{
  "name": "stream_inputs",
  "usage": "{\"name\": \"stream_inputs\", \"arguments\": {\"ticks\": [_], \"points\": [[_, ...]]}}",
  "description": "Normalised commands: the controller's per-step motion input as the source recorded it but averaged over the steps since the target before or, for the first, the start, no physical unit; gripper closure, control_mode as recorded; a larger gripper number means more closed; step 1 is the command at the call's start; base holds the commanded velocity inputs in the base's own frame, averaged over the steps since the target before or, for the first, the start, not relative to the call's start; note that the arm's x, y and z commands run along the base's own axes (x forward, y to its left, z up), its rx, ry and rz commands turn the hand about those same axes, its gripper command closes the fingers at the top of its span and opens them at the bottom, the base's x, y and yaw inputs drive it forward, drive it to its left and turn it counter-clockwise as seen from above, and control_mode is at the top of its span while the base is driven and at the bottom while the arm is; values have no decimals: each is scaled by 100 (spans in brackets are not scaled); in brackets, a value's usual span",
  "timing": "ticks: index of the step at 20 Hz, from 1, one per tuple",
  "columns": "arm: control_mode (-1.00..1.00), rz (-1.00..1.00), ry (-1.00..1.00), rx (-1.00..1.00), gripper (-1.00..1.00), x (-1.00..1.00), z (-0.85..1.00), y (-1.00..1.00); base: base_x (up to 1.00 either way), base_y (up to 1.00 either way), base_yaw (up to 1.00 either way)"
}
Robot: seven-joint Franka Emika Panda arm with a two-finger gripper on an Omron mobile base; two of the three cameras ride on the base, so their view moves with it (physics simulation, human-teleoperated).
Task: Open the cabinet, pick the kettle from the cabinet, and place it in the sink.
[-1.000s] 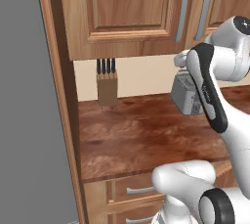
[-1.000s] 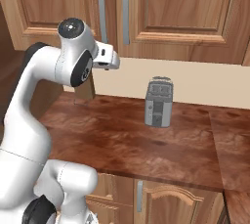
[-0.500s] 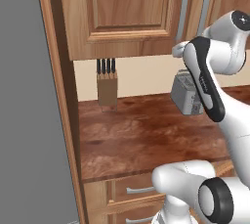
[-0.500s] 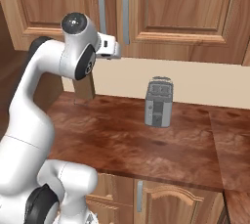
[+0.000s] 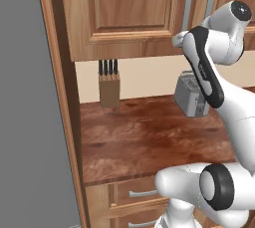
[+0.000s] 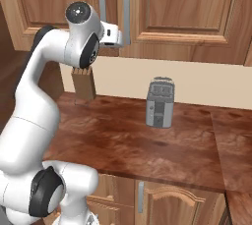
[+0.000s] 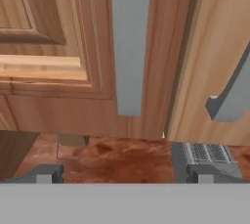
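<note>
The cabinet [image 5: 124, 15] is an upper wall unit of warm brown wood hung above the counter, and both its raised-panel doors are shut, meeting at a thin dark seam in the middle. Each door carries a long vertical grey bar handle beside that seam: the left handle [image 6: 103, 0] and the right handle [image 6: 126, 10] stand close together and parallel, and from the hand camera the left one [image 7: 129, 42] runs straight down the middle of the picture while the lower end of the right one [image 7: 230, 101] juts in from the side. The panels have stepped, moulded frames with a lighter ledge along the bottom rail. The gripper [image 7: 117, 173] sits just below and in front of the lower ends of the handles, its two dark fingertips [image 7: 41, 174] spread as wide as they go, with nothing between them and not touching either bar. Below the cabinet lies the reddish-brown countertop [image 6: 147, 140]. On it, against the pale back wall, stands a boxy silver toaster [image 6: 160, 102] under the right door, and further left a wooden knife block [image 5: 109, 88] with dark handles sticking up. Under the counter are base cabinets with short grey handles [image 6: 140, 197].
</note>
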Motion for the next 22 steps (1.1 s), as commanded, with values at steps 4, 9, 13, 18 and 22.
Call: {"name": "stream_inputs", "arguments": {"ticks": [4, 9, 13, 18, 22], "points": [[-100, 0, -3, 0, -100, 25, 22, 1, 0, 0, 0], [-100, 0, -2, 0, -100, 28, 18, 1, 0, 0, 0], [-100, 0, -2, 0, -100, 33, 17, 0, 0, 0, 0], [-100, 0, 0, 0, -100, 28, 4, 2, 0, 0, 0], [-100, 0, 0, 0, -100, 33, 0, 3, 0, 0, 0]]}}
